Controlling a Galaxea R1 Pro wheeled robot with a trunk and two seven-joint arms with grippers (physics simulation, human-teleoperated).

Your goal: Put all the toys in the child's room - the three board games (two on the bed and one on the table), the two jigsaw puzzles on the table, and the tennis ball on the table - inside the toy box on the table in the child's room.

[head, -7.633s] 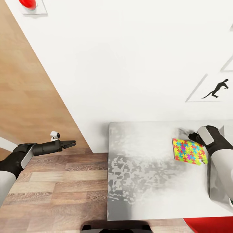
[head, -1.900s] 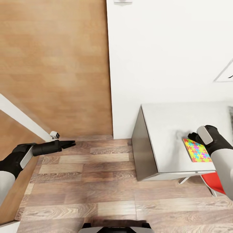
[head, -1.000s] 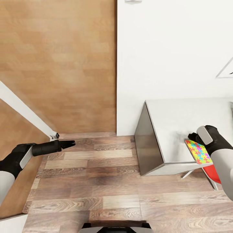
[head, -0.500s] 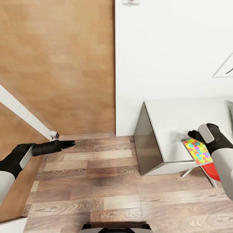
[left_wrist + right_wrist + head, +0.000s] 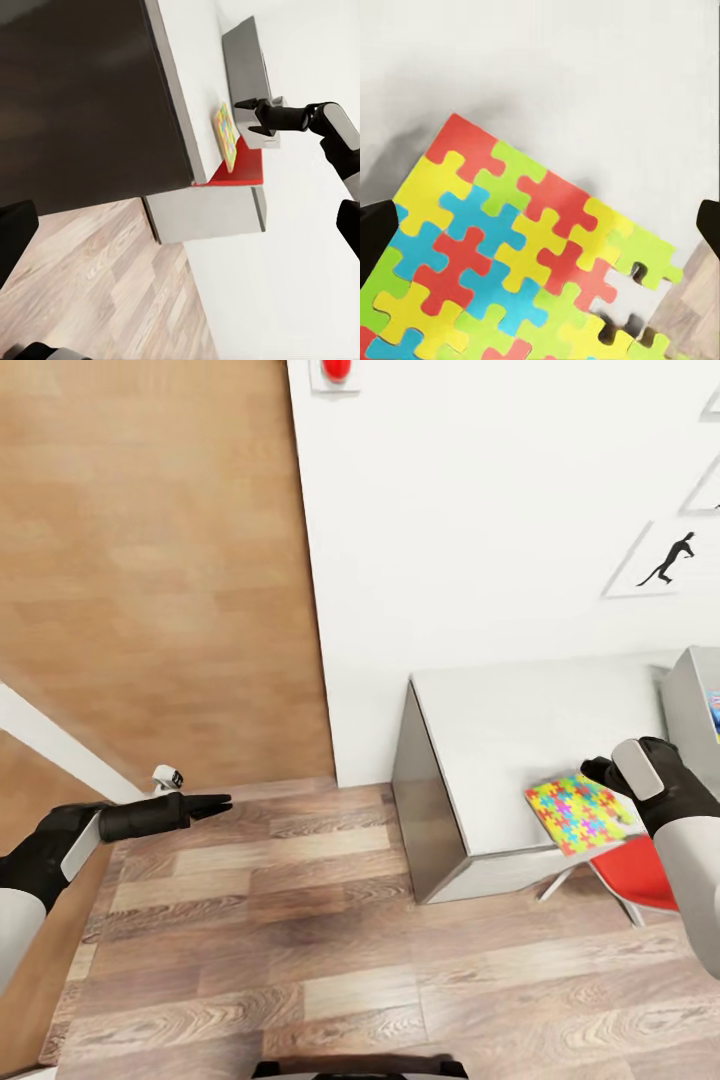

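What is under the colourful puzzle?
The jigsaw puzzle lies beneath the right claw, partly over the pale table edge. Below its overhanging corner are a red chair and the wood floor. The tabletop directly beneath is covered.

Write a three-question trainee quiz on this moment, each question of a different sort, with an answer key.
1. True or false: the jigsaw puzzle is a single plain colour.
2. Multiple choice: where does the puzzle lie? A) on the wood-plank floor B) at the near edge of the table, partly past it C) on the red chair
3. Short answer: which gripper is at the puzzle?

Key
1. False: it is a multicoloured patchwork of red, yellow, green and blue pieces.
2. B: its near corner sticks out over the table's edge, above the red chair.
3. The right gripper; the left gripper hangs over the floor, holding nothing.
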